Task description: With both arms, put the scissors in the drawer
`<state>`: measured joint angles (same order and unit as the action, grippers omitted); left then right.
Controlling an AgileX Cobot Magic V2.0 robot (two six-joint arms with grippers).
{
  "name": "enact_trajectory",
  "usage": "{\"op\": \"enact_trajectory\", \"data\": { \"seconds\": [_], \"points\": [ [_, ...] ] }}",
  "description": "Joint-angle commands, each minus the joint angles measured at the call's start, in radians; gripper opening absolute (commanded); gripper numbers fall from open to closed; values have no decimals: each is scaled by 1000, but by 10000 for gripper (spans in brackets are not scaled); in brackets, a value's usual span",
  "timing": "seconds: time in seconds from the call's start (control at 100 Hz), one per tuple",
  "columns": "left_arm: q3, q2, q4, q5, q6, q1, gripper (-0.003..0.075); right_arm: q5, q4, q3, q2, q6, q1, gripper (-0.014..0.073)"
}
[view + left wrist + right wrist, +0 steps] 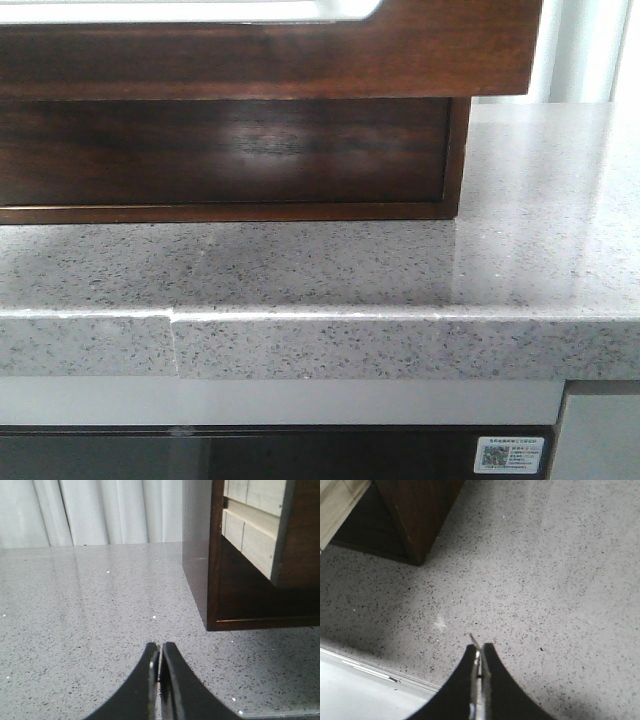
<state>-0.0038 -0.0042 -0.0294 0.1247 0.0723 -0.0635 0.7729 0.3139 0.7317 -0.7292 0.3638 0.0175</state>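
The drawer (430,45) is a wide, dark brown, glossy front with a long white rounded shape (200,10) along its top edge. It stands out forward over the cabinet's lower front (230,150). In the left wrist view its pale wooden side (255,535) shows pulled out of the dark cabinet (197,555). No scissors are in view. My left gripper (160,652) is shut and empty above the counter, beside the cabinet. My right gripper (480,652) is shut near the counter's front edge. A thin grey sliver (472,638) shows at its tips; I cannot tell what it is.
The speckled grey stone counter (540,250) runs out to the right of the cabinet. The cabinet's corner (415,520) stands ahead of my right gripper. White curtains (100,510) hang behind the counter. Neither arm shows in the front view.
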Motion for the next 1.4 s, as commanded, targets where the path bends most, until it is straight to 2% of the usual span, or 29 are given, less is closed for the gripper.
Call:
{"op": "enact_trajectory", "data": {
  "seconds": [0.0, 0.54, 0.66, 0.8, 0.92, 1.02, 1.28, 1.35, 1.39],
  "points": [
    [35, -31, -3, -91, -13, 2, -20, -50, 16, 25, 4, 4, 7, -69],
    [35, -31, -3, -89, -13, 2, -20, -50, 16, 25, 4, 4, 4, -69],
    [35, -31, -3, -89, -13, 2, -20, -62, 8, 14, 68, 4, -7, -69],
    [35, -31, -3, -89, -13, 2, -20, -223, 8, -99, 229, 4, -7, -69],
    [35, -31, -3, -89, -13, 2, -20, -453, 8, -299, 383, 4, -7, -69],
    [35, -31, -3, -89, -13, 2, -20, -587, 10, -462, 529, 4, -7, -69],
    [35, -31, -3, -89, -13, 2, -20, -721, 10, -673, 722, -4, -7, -69],
    [35, -31, -3, -89, -13, 2, -20, -773, -8, -714, 739, -48, -7, -69],
    [35, -31, -3, -89, -13, 2, -20, -813, -104, -739, 748, -137, -7, -69]
  ]
}}
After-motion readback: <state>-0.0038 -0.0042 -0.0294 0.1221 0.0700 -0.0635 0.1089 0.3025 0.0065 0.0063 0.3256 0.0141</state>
